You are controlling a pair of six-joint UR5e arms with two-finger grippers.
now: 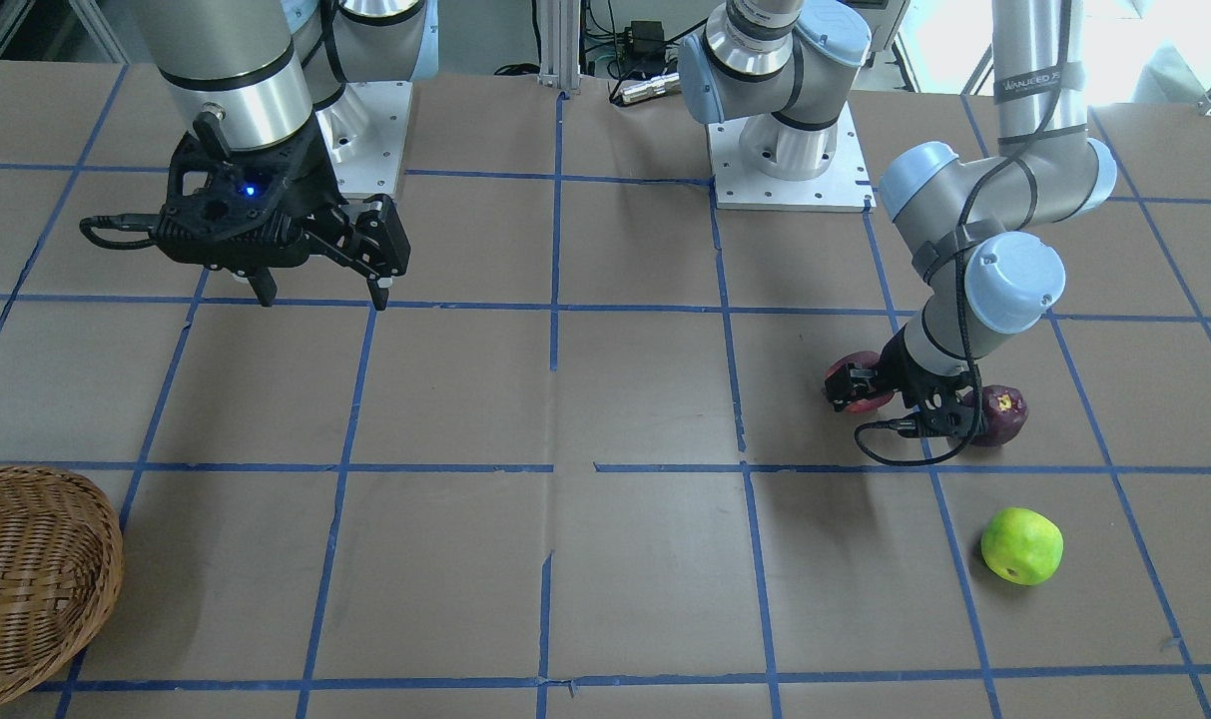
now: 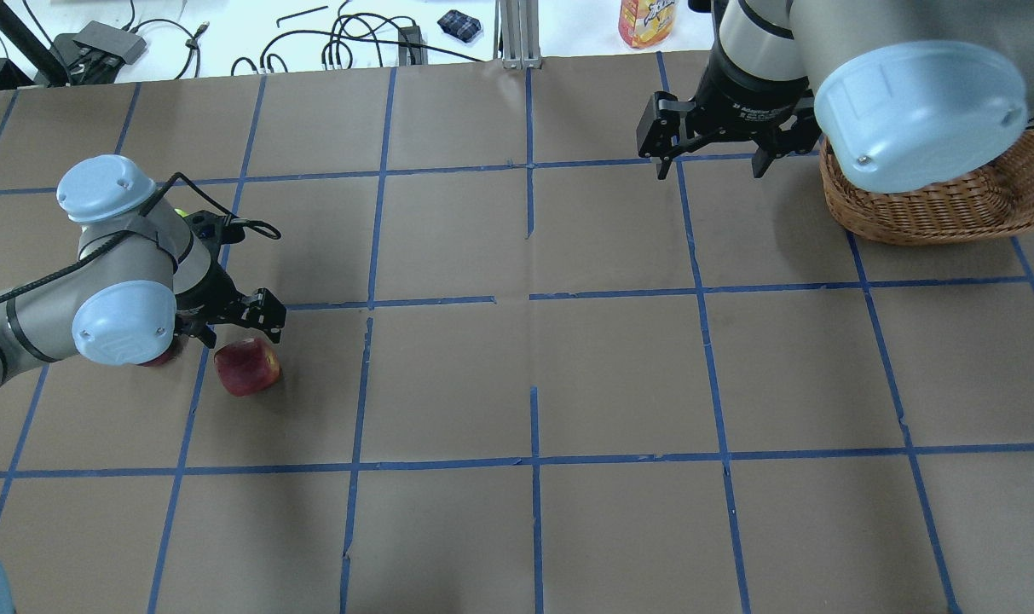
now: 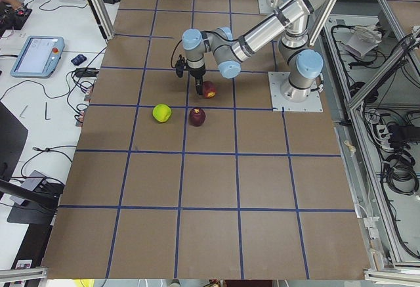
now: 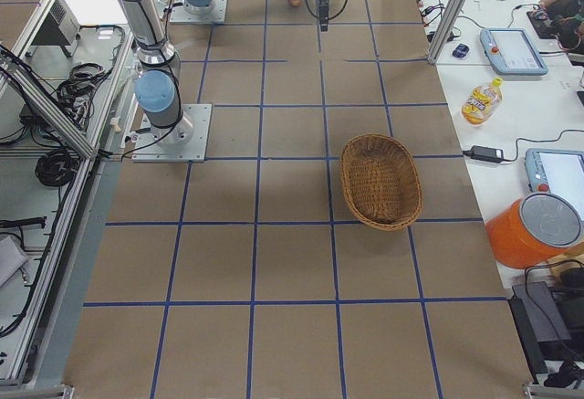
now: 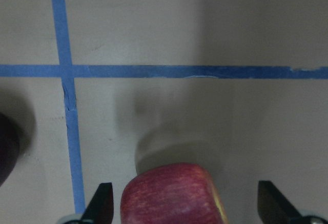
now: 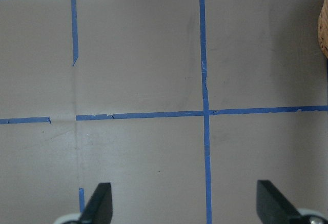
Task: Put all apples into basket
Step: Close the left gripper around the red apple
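The red apple lies on the table between the open fingers of my left gripper, seen close in the left wrist view with a gap on each side. In the overhead view the left gripper hangs just beyond the red apple. The maroon apple lies right beside the left wrist. The green apple lies apart, nearer the front. The wicker basket sits at the table's other end. My right gripper is open and empty, raised near the basket.
Brown paper with a blue tape grid covers the table. The left arm's wrist hides most of the maroon apple from overhead. A bottle and cables lie beyond the far edge. The two arm bases stand at the robot's side.
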